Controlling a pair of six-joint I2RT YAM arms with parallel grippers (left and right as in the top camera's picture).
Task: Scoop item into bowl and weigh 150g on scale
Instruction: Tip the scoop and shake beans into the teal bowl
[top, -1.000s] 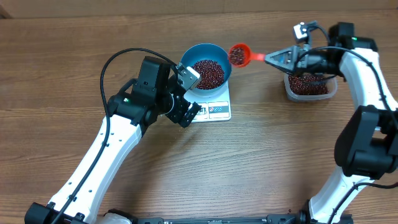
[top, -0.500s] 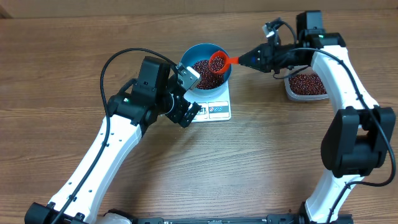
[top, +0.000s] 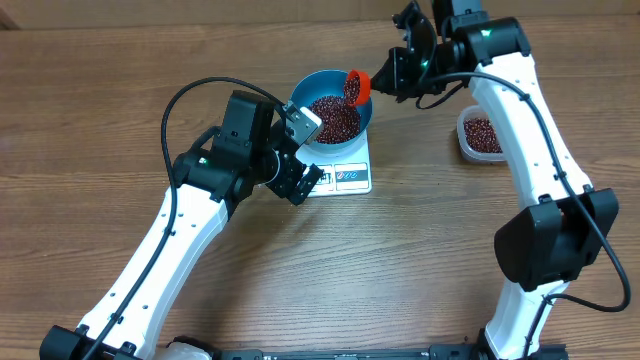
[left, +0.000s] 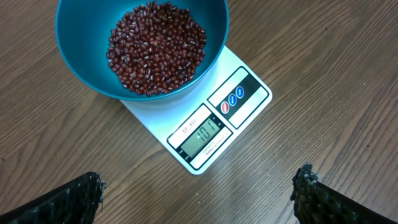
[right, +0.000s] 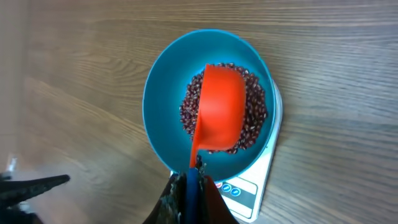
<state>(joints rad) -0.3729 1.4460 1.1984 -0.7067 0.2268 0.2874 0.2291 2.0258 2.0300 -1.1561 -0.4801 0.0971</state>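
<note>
– As the tabletop (top: 120, 90) is seen from above, where are the beans (left: 155, 46)?

– Most of them lie in a heap in the blue bowl (left: 81, 71). The bowl stands on the far part of the white scale (left: 249, 115). A smaller lot of beans lies in the clear tub (top: 478, 135), well apart to the right and partly hidden by the right arm.

– Where does the scale stand, and what does it show?

– It lies flat at the far middle of the tabletop. Its display panel and three buttons run along the near edge, clear of the bowl. Digits are lit on the display, but they are too small to read with certainty.

– What is above the bowl?

– A red-orange scoop (right: 219, 112) hangs over the right side of the bowl, above the heap. It is tipped steeply, so that in the right wrist view its outer shell faces the camera. Some beans remain inside it.

– State of the right gripper (right: 188, 186)?

– Clenched on the thin handle of the scoop, at the far right of the bowl.

– State of the left gripper (left: 196, 186)?

– Released, jaws spread wide and holding nothing. It hangs just near and left of the scale, with the display between its two fingertips (left: 74, 199) in the left wrist view, touching neither scale nor bowl.
</note>
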